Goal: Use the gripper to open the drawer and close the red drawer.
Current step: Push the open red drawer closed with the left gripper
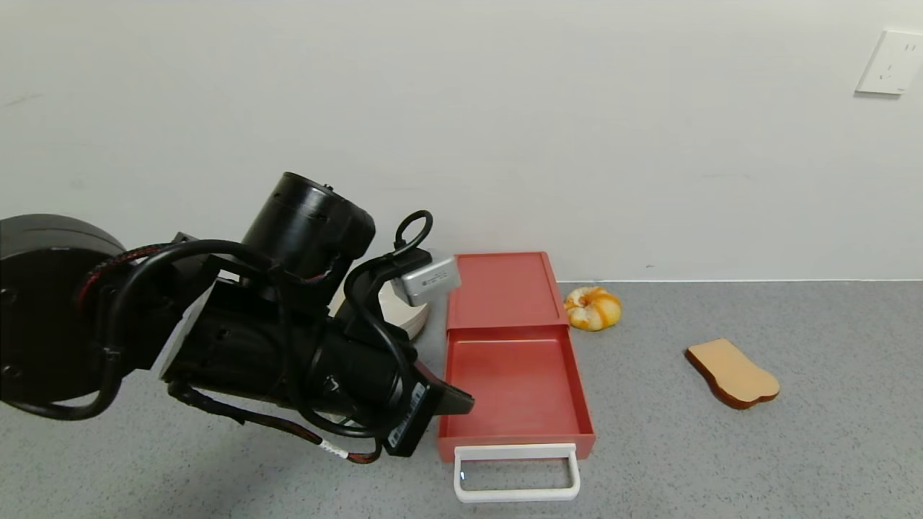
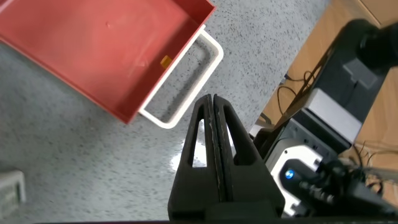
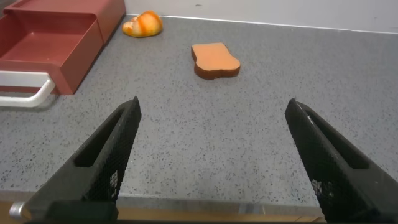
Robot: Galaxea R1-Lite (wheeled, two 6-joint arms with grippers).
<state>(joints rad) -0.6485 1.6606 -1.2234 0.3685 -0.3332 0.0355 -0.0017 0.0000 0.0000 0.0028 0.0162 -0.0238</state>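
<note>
The coral-red drawer [image 1: 513, 375] stands pulled out of its flat red case [image 1: 503, 290], with its white loop handle [image 1: 516, 473] toward me. The tray holds a small yellow-orange thing by its front wall. My left gripper [image 1: 461, 401] is shut with nothing in it; it hangs just left of the drawer's front corner, clear of the handle. In the left wrist view the shut fingers [image 2: 212, 134] point past the handle [image 2: 186, 84] and the drawer [image 2: 106, 50]. My right gripper [image 3: 214, 106] is open and empty, low over the table to the right; the drawer [image 3: 53, 46] shows far off in its view.
A beige bowl [image 1: 411, 317] sits behind my left arm, next to the case. An orange pumpkin-like toy [image 1: 593, 308] lies right of the case near the wall. A bread slice [image 1: 732, 373] lies farther right. The table's front edge [image 3: 205, 208] is close under the right gripper.
</note>
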